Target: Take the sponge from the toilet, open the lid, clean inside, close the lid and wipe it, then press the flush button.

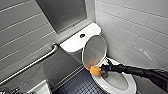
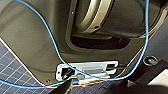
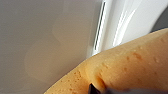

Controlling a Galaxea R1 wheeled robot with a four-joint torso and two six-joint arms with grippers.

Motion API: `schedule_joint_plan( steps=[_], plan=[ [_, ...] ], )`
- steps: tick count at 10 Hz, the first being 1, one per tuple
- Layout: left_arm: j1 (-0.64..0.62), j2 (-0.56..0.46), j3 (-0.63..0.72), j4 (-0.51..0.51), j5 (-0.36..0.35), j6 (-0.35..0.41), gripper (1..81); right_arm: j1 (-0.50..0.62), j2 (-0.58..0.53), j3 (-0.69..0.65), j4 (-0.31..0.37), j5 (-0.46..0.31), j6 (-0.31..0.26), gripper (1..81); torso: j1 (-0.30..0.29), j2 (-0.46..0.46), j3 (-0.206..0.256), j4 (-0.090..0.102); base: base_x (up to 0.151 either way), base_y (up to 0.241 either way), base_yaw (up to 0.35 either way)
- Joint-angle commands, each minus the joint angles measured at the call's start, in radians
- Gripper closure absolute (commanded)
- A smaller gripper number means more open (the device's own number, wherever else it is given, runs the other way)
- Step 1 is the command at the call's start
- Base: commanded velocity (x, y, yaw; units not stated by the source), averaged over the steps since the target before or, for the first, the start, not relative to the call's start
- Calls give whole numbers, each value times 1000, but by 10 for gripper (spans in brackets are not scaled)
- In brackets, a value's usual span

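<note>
The right tool (image 1: pixel 102 71) is reaching in from the right on its dark arm and is gripping the orange sponge (image 1: pixel 95 70), its fingers closed on the sponge's near end. The sponge is sticking out just ahead of the tool, to its left, and is sitting at the rim of the toilet (image 1: pixel 130 86), right at the foot of the lid (image 1: pixel 95 51). The lid is standing raised, leaning back toward the tank, directly above and behind the tool; its lower edge looks to be touching the sponge or lying just beside it. The open bowl is lying below and to the right of the tool. The flush button (image 1: pixel 82 35) is sitting in the middle of the tank top, well beyond the tool, past the lid.

In the right wrist view the sponge (image 3: pixel 125 65) is showing its pitted orange face close against a glossy white surface.

A metal grab bar (image 1: pixel 37 60) is running along the tiled wall far to the tool's left.

The left tool (image 2: pixel 100 90) is hanging near the dark blue tiled floor (image 2: pixel 12 67), with a blue cable (image 2: pixel 50 35) looping past the robot's dark body; it is wide open.
</note>
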Motion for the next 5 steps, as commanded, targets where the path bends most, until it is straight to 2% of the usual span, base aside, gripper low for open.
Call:
schedule_joint_plan(
  steps=[1,3,5],
  plan=[
    [34,-14,4,2,78,-1,10,142,-36,53,-28,-21,-2,811,0,0,0,0,0,0,0],
    [34,-11,2,2,78,-1,10,208,-97,139,-24,-64,10,811,0,0,0,0,0,0,0],
    [32,-10,1,3,78,0,10,215,-124,162,-25,-86,16,811,0,0,0,0,0,0,0]
  ],
)
